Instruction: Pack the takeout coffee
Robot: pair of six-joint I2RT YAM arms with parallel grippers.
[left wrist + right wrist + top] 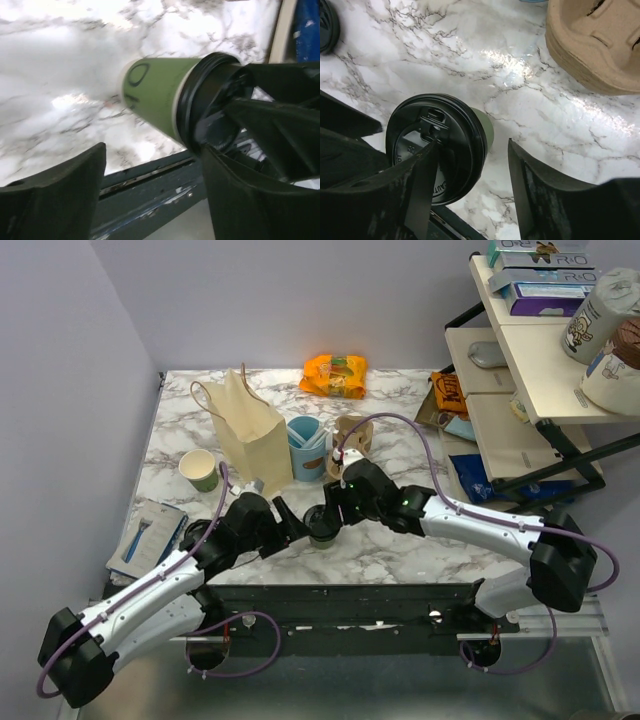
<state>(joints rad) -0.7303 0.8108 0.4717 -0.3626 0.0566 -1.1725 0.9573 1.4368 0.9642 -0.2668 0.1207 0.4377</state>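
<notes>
The right jaws stand partly open above the coffee, one finger over its black lid, gripping nothing. The left jaws gape wide just beside it, empty. The coffee stands upright on the desk between both arms, near the front edge. The step looks like letting go: next, open clear of the cup's body and leave it where it stands. Counted: one lidded coffee, one bag, one lidless cup, one blue cup.

Black-lidded takeout coffee beneath spread end effector, marble table
</notes>
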